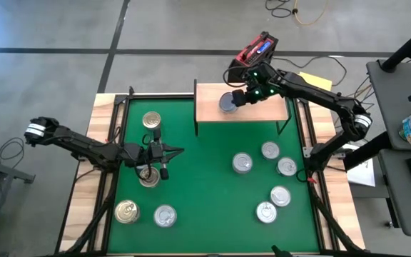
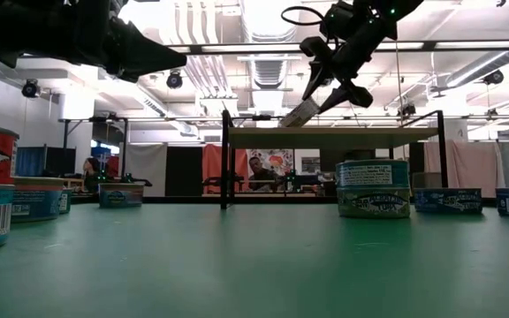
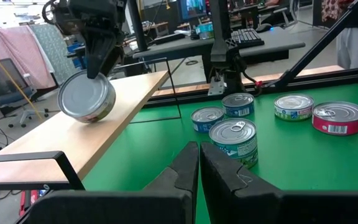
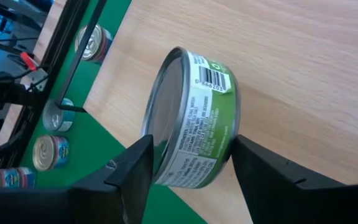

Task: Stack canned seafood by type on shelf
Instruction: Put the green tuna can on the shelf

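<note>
The light-wood shelf (image 1: 262, 111) stands at the far edge of the green mat (image 1: 205, 185). My right gripper (image 1: 235, 98) hovers over the shelf's left part, shut on a green-labelled tin (image 4: 194, 124) that is tilted on edge. Several more tins rest flat on the mat: a group on the right (image 1: 270, 150) and others on the left (image 1: 151, 120). My left gripper (image 1: 175, 151) is shut and touches nothing; it points toward the table's right above the mat, next to a tin (image 1: 148, 175). My right gripper pinches the green-labelled tin between its two fingers, one finger (image 4: 132, 171) on the tin's silver flat end (image 4: 160, 118), the other (image 4: 257, 165) on the opposite end. The fingers come from above, slanting down. The tin is tilted above the shelf board (image 3: 104, 127); whether its lower rim touches, I cannot tell.
The shelf's black legs (image 1: 285, 121) stand on the mat. The mat's middle (image 1: 205, 164) is bare. A red-and-black device (image 1: 257, 50) sits behind the shelf. Wooden borders and black rails run along both sides of the mat.
</note>
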Motion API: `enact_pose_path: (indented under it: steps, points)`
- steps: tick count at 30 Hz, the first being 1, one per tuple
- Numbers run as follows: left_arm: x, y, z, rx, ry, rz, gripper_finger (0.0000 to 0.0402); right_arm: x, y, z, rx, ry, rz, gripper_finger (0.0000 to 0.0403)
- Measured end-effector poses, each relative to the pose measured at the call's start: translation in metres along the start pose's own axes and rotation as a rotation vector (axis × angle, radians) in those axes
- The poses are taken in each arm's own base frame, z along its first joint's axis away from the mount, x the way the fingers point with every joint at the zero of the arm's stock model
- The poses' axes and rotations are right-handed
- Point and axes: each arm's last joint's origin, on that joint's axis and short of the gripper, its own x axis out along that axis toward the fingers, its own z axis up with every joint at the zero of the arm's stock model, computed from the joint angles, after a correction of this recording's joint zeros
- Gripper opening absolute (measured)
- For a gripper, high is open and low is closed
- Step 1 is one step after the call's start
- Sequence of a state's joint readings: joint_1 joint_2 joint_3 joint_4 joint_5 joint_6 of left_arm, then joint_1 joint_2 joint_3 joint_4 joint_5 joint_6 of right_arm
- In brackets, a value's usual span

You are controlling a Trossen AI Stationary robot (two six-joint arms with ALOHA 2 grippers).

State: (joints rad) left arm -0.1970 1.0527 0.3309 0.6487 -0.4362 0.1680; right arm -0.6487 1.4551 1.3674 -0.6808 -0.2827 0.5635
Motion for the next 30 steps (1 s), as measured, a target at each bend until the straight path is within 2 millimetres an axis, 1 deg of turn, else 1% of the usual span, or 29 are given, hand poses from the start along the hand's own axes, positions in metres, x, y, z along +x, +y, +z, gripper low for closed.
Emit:
enact_pose_path:
  steps: [10, 14, 18, 20, 22, 24, 27, 30]
  points:
    - [0.0, 0.0, 0.0, 0.005, 0.001, 0.0, 0.0, -0.001, -0.004, 0.001, 0.01, -0.018, -0.052, 0.0212]
    - [0.0, 0.0, 0.0, 0.005, 0.001, 0.0, 0.0, -0.005, -0.005, 0.002, 0.008, -0.032, -0.065, 0.0209]
    - [0.0, 0.0, 0.0, 0.004, -0.001, 0.0, 0.0, -0.014, 0.002, 0.008, -0.097, -0.085, -0.075, 0.0198]
    - [0.0, 0.0, 0.0, 0.003, -0.002, 0.0, 0.0, -0.018, 0.01, 0.005, -0.188, -0.11, -0.089, 0.0189]
    - [0.0, 0.0, 0.0, 0.003, -0.002, 0.0, 0.0, -0.021, 0.021, -0.002, -0.29, -0.134, -0.099, 0.0177]
    - [0.0, 0.0, 0.0, 0.003, -0.002, 0.0, 0.0, -0.023, 0.033, -0.014, -0.396, -0.169, -0.078, 0.0162]
    - [0.0, 0.0, 0.0, -0.006, -0.003, 0.0, 0.0, -0.022, 0.052, -0.038, -0.532, -0.264, 0.013, 0.0137]
    - [0.0, 0.0, 0.0, -0.021, -0.003, 0.0, 0.0, -0.016, 0.067, -0.066, -0.643, -0.399, 0.109, 0.0111]
